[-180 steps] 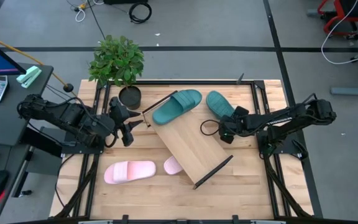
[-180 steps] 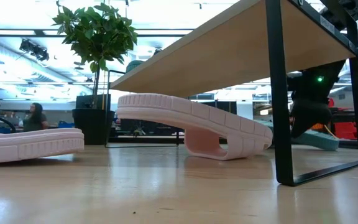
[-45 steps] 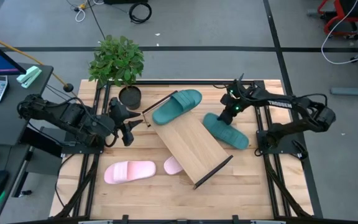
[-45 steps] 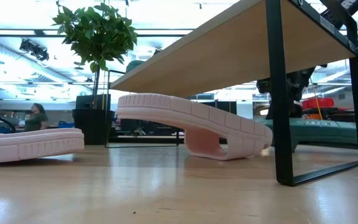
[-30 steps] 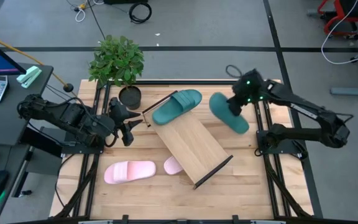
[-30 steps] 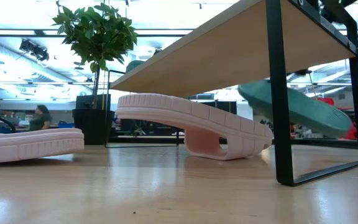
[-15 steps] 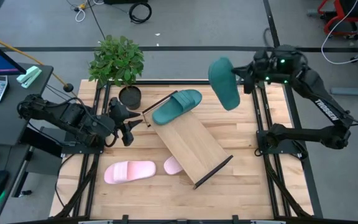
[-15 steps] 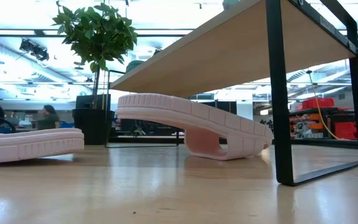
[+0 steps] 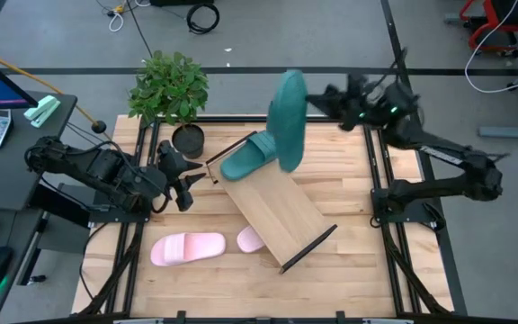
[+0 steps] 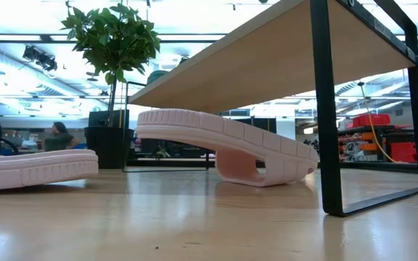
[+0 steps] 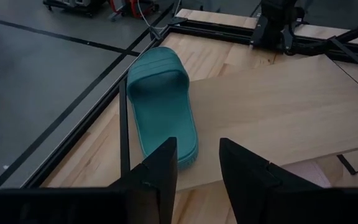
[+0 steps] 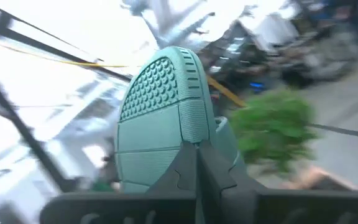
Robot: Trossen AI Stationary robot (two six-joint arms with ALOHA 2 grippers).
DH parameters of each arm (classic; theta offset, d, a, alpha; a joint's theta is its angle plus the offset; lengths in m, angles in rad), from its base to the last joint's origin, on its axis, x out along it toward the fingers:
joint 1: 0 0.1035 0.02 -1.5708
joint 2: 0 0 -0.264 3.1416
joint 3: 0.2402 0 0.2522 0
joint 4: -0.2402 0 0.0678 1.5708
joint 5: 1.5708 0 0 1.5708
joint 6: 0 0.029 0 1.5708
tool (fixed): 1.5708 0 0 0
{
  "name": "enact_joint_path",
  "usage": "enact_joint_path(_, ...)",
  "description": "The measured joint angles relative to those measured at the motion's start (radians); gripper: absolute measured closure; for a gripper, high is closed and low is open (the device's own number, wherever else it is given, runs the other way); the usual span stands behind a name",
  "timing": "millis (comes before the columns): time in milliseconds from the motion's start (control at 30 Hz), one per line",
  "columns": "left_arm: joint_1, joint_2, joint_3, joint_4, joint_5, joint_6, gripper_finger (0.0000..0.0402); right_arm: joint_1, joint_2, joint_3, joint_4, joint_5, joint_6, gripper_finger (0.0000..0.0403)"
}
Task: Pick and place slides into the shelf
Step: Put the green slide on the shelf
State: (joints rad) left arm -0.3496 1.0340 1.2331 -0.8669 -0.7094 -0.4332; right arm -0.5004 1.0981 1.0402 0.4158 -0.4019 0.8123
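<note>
Right gripper (image 9: 324,97) raised high over the far edge of the table (image 9: 358,261), closed on one teal slide (image 9: 287,120). Seen in the right wrist view as a ribbed sole (image 12: 160,124) standing up, pinched between the two dark fingers (image 12: 185,168) with no gap left. In the high view, hanging over the far part of the table, partly overlapping the other teal slide (image 9: 252,155) below it, with no contact visible.

That second teal slide lying flat on the far left end of the shelf (image 9: 277,209), strap up, toe toward the far right. Shown also in the left wrist view (image 11: 160,106), along the edge of the light board (image 11: 278,118).

Shelf placed diagonally in the middle of the table, from far left to near right, with a black end bar (image 9: 308,245) at the near right end.

One pink slide (image 9: 187,248) flat on the table at the near left, apart from the shelf. Second pink slide (image 9: 250,239) mostly hidden under the shelf; in the low view resting bent under the board (image 10: 227,152).

Left gripper (image 9: 185,180) waiting at the left side of the table, near the plant pot (image 9: 187,139), fingers (image 11: 160,171) parted, holding nothing.
</note>
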Motion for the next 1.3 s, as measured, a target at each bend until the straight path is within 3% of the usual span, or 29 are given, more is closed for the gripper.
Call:
enact_joint_path(200,0.000,0.000,0.000,0.000,0.000,-0.001,0.0276,0.125,0.125,-0.121,0.373,0.027,0.021,0.0401)
enact_joint_path(400,0.000,0.000,0.000,0.000,0.000,0.000,0.0271,0.189,0.251,-0.142,0.477,0.065,-0.006,0.0400)
enact_joint_path(700,-0.002,0.000,0.000,0.000,0.001,-0.001,0.0275,0.223,0.351,-0.109,0.485,0.061,-0.021,0.0401)
enact_joint_path(1300,-0.002,0.000,0.000,-0.007,0.015,0.000,0.0273,0.222,0.266,-0.109,0.284,-0.016,-0.077,0.0402)
